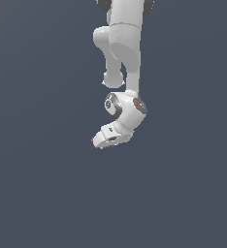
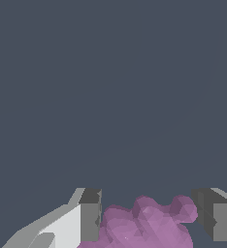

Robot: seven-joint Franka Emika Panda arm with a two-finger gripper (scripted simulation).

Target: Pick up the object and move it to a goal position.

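Note:
In the wrist view the object (image 2: 144,225), a pink-purple lumpy flat piece with a jagged outline, sits between my two grey fingertips. It touches the inner face of each finger, so my gripper (image 2: 147,193) is shut on it. In the exterior view the white arm reaches down from the top, and the gripper (image 1: 102,142) is tilted toward the exterior view's left. Only a tiny pink sliver of the object (image 1: 92,140) shows at the gripper's tip there; the hand hides the rest.
A plain dark grey-blue surface fills both views. No other objects, containers or edges show.

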